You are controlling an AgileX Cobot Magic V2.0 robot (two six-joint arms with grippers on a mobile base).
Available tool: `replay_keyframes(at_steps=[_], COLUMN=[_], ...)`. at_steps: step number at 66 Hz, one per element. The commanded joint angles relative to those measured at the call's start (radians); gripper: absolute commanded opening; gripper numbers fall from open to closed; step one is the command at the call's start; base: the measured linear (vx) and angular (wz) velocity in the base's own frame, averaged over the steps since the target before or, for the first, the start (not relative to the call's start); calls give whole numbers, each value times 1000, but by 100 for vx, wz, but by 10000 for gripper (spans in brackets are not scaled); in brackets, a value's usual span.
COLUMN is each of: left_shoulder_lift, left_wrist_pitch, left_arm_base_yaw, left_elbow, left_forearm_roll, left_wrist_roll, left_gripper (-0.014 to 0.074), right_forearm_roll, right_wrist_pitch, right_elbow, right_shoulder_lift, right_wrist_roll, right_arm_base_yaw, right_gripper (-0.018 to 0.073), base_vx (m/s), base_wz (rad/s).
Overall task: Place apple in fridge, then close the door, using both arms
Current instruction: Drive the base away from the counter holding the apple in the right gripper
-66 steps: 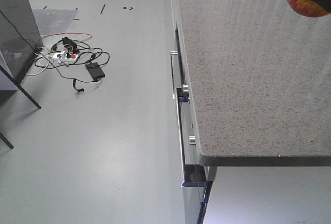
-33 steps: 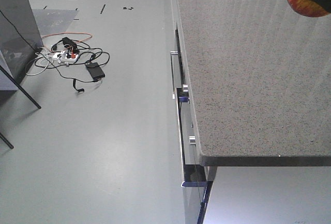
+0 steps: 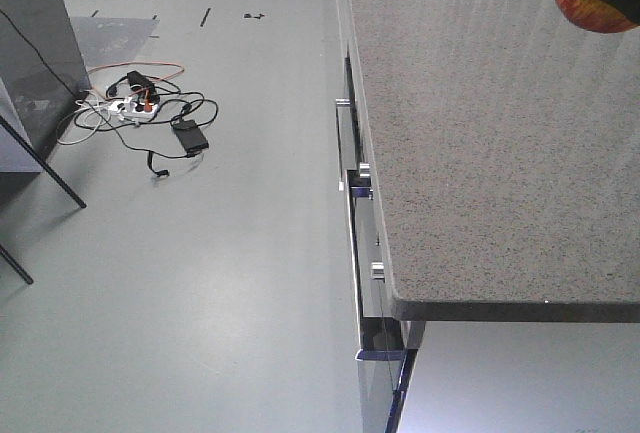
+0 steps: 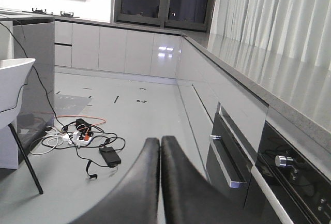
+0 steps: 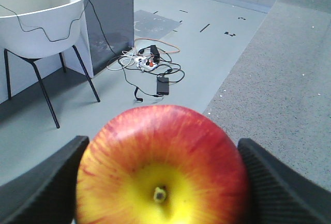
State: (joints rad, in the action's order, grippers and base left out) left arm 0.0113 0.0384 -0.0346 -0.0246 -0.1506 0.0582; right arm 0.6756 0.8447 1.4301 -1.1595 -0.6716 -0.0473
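The pale grey floor point(image 3: 200, 273) is smooth and faintly glossy; beside it runs one long counter point(image 3: 480, 153), its top speckled grey stone, polished, with a square near corner and a straight left edge over glossy cabinet fronts point(image 4: 207, 110) with metal bar handles; off that left edge, well apart, stands one white shell chair point(image 5: 41, 17) on thin black legs; near it lies one tangle of cables point(image 3: 140, 118), black, white and orange, with one white power strip and one flat black adapter brick. My right gripper point(image 5: 163, 182) is spread wide around the one apple point(image 5: 163, 167); round, waxy, red streaked over a yellow middle, stem end facing the wrist camera; two ribbed black pads point(image 5: 46, 188) press its sides; it hangs over the counter's top toward the far right, away from the near corner. My left gripper point(image 4: 160, 144) carries nothing; its two smooth black fingers lie pressed together.
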Motion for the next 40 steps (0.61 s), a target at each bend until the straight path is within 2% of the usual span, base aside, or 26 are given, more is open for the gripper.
replay_keyframes(at_steps=[1, 40], left_shoulder_lift=[15, 15], left_wrist_pitch=[-73, -73], left_arm_base_yaw=[2, 2], left_elbow=[19, 19], left_forearm_roll=[-7, -7], left_wrist_roll=[9, 9], left_gripper=[-7, -7], right_forearm_roll=[36, 36], right_wrist_pitch=[-62, -62], right_elbow=[30, 30], right_shoulder_lift=[20, 20], right_wrist_roll=[-7, -7], right_arm_base_yaw=[-2, -2], right_gripper=[108, 108], base_vx=[-1, -2], base_wz=[6, 15])
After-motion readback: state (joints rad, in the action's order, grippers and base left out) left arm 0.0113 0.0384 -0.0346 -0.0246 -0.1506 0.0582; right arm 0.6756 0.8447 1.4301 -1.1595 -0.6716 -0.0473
